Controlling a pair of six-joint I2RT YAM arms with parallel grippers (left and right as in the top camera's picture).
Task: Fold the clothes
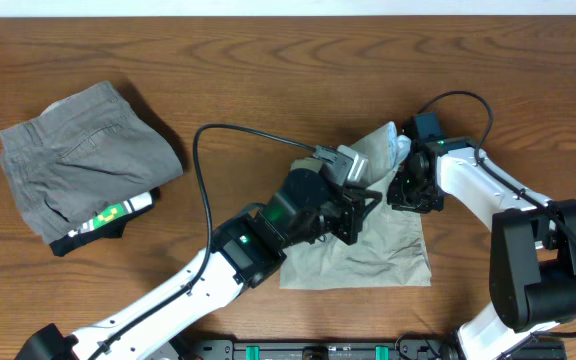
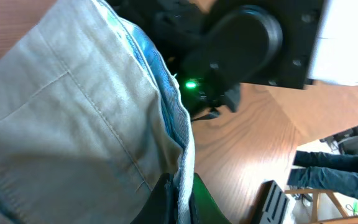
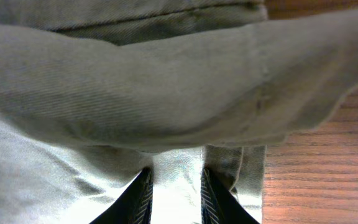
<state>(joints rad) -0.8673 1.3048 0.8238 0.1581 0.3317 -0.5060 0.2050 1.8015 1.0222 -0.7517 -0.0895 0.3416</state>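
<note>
Left fingers (image 2: 156, 204) are pinched tight on the waistband (image 2: 166, 99) of the khaki shorts (image 1: 368, 250), the blue-striped lining running straight into the nip. Right fingers (image 3: 140, 199) stand a little apart with pale cloth filling the gap and a thick fold draped over them, but they are not closed on the garment. Seen from overhead, the khaki shorts lie just right of the table's (image 1: 268, 60) centre, toward 4 o'clock. Their lower part is flat on the wood, and their upper edge, at 12 o'clock of the garment, is raised into a peak between the left gripper (image 1: 353, 218) and the right gripper (image 1: 408, 192). I judge the fold about halfway. The flat part already makes a rough rectangle, but the lifted edge has not been laid over, the cloth is wrinkled, and the left gripper has not let go. What is left is to carry that edge across, set it down, release and perhaps smooth it. The grey shorts (image 1: 83, 165) at 9 o'clock, well apart, sit folded. By count there are two arms, two grippers, one khaki pair, one grey pair and one green-and-white tag (image 1: 118, 210) on the grey pair.
</note>
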